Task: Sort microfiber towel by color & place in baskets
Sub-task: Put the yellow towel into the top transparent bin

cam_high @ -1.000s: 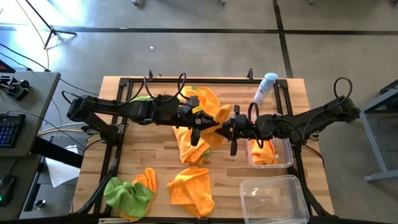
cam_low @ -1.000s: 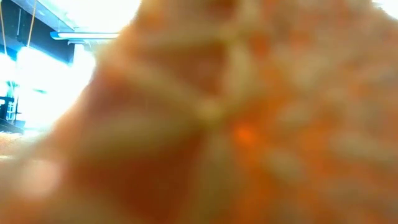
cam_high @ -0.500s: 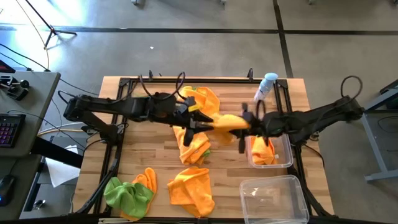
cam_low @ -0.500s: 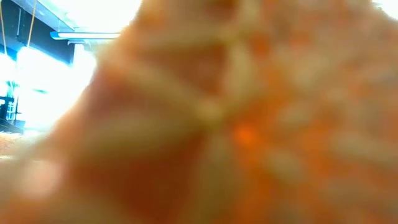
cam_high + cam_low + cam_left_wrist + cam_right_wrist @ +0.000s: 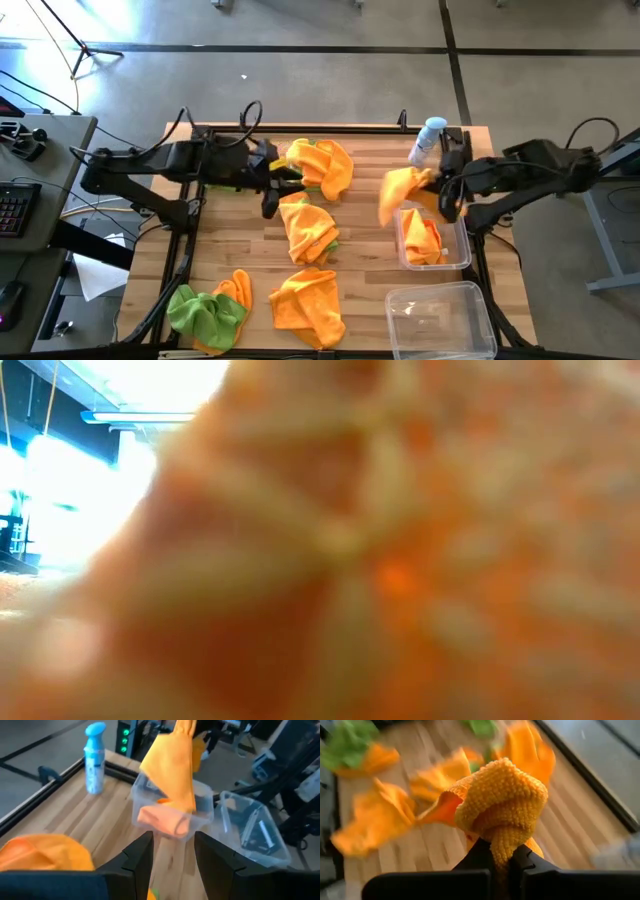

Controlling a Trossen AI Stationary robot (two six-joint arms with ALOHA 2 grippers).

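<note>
Orange towel (image 5: 398,192): our right gripper (image 5: 447,186) clamped it beside the orange-towel basket (image 5: 462,250); left gripper (image 5: 275,182) stood open. Next, lower inside.

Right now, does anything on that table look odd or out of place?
Yes: the low view is blocked mostly by an orange cloth pressed close against it. A white-and-blue spray bottle also stands at the table's far edge among the towels.

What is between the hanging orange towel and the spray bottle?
Nothing. In the high view only bare wood shows between the orange towel, held by the right gripper, and the spray bottle.
</note>
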